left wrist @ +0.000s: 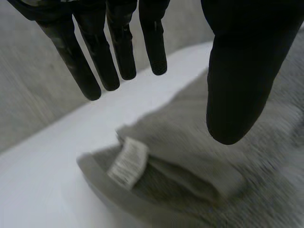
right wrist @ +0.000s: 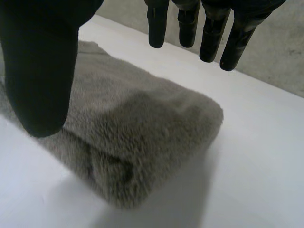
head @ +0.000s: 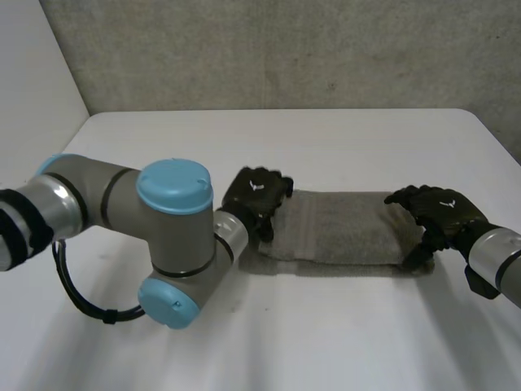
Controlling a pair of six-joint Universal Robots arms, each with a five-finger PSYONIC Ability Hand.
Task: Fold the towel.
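Two hands bracketed a grey towel (head: pixel 342 228) on the white worktop (head: pixel 326 138) as I ran the rig remotely. The cloth lay already folded into a long, thick strip across the middle of the worktop, with the left hand (head: pixel 256 195) over one short end and the right hand (head: pixel 440 213) at the other. I judged the towel light, soft and floppy. Its plush pile would give grip rather than slip, but the stacked layers could slide apart or sag if lifted from a single point. The best hold, to my mind, was a pinch through all the layers at the corners of one short end, so that end could be carried over to meet the other. At the left end a small white label (left wrist: pixel 127 163) stuck out between the layers, marking loose edges there; the right end looked rounded, like a closed fold. The left hand was released, its fingers (left wrist: pixel 99 61) straight and well apart from the thumb, hovering just above the labelled end and grasping nothing. The right hand was likewise released, fingers (right wrist: pixel 209 38) straight and thumb apart, poised over the rounded end. Whether any fingertip brushed the cloth I could not tell.
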